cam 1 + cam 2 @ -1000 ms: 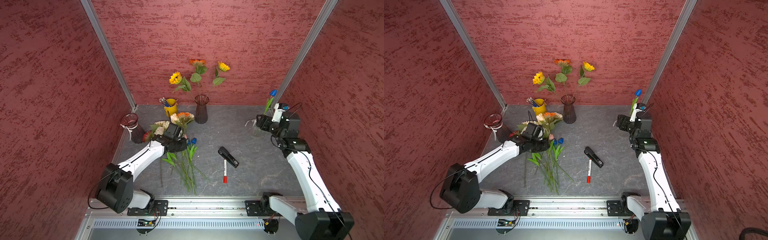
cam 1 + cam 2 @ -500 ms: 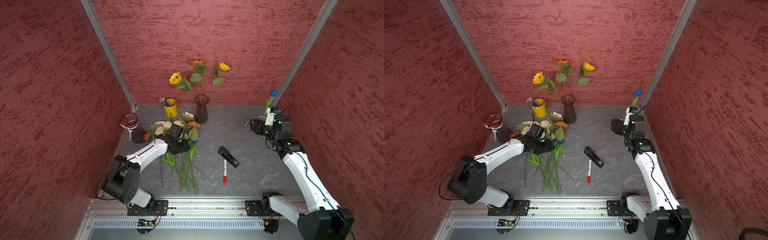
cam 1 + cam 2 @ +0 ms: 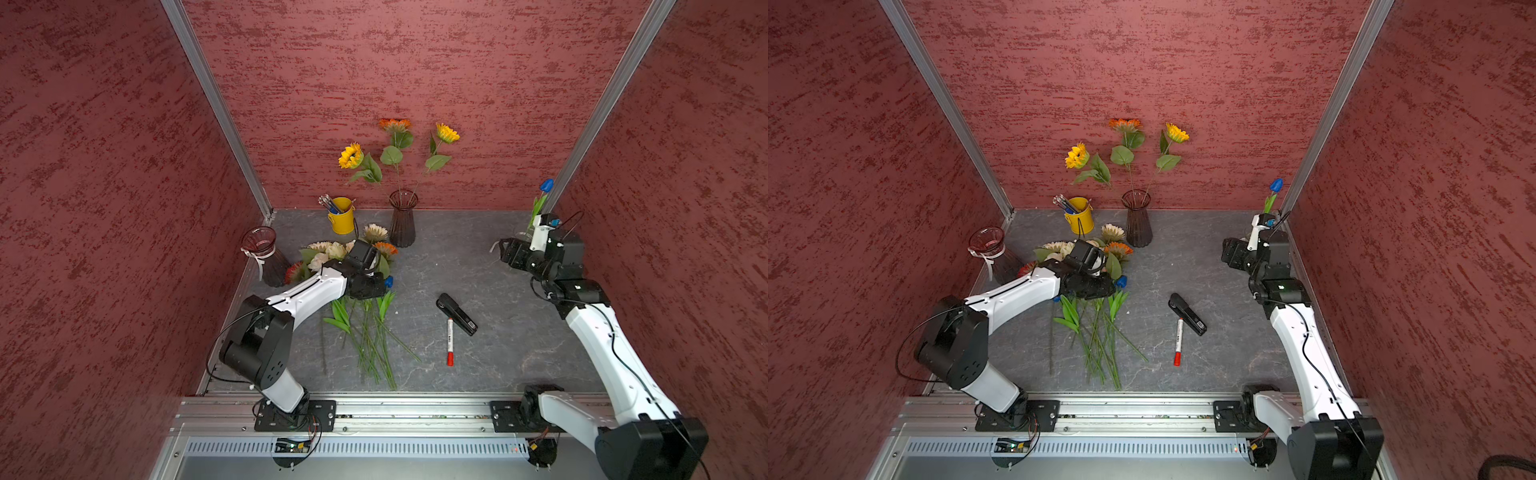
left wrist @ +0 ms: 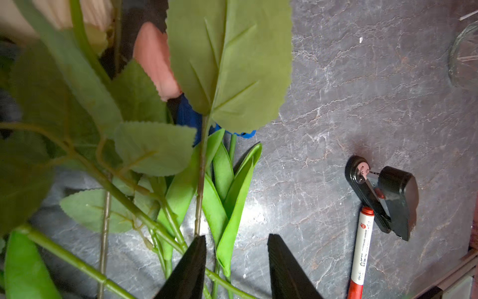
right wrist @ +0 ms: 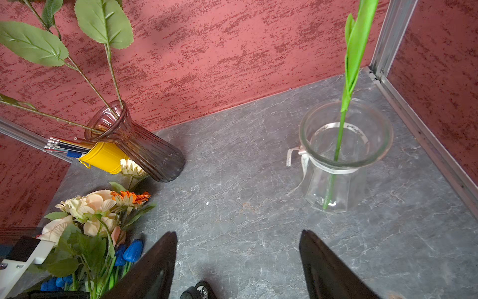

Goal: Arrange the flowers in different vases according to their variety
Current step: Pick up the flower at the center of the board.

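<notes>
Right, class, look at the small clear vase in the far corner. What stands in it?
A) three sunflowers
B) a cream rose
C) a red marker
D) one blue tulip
D: a single green stem topped by a blue tulip rises from the small clear vase; the sunflowers stand in the dark ribbed vase.

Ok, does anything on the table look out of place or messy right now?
Yes. A red marker and a black gadget lie loose beside the flowers and have nothing to do with them. The unsorted flowers lie in a tangled heap, stems crossing. Nothing looks spilled or broken.
</notes>
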`<state>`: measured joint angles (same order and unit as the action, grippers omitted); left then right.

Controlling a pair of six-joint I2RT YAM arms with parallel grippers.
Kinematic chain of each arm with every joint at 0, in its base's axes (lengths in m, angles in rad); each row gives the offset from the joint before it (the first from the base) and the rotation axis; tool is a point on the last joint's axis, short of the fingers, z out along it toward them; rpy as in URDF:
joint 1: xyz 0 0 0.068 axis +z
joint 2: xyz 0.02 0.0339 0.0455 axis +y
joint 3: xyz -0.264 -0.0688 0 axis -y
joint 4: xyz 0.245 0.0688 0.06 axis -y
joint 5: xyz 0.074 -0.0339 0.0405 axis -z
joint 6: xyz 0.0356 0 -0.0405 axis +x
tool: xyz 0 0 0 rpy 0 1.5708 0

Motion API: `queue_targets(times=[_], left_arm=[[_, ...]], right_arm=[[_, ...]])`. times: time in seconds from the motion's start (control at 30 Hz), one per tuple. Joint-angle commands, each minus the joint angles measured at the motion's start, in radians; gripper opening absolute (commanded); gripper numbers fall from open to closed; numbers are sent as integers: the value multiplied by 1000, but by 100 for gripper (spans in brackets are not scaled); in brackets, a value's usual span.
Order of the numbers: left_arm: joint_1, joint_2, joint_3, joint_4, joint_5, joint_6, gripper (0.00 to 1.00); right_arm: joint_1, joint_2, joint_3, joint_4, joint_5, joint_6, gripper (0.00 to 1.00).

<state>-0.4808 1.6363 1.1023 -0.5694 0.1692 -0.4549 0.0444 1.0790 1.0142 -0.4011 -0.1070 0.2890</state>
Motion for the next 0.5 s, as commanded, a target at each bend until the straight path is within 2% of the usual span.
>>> queue_targets(times=[0.0,0.37,0.47], left_arm=[[4,41,31,-22,-28,33,42],[5,124,18,25,-28,23,37],[5,128,15,30,-27,22,31]], right_arm=[[7,-6,16,12,17,5,79],[6,6,37,11,21,4,79],[6,7,45,9,22,2,79]])
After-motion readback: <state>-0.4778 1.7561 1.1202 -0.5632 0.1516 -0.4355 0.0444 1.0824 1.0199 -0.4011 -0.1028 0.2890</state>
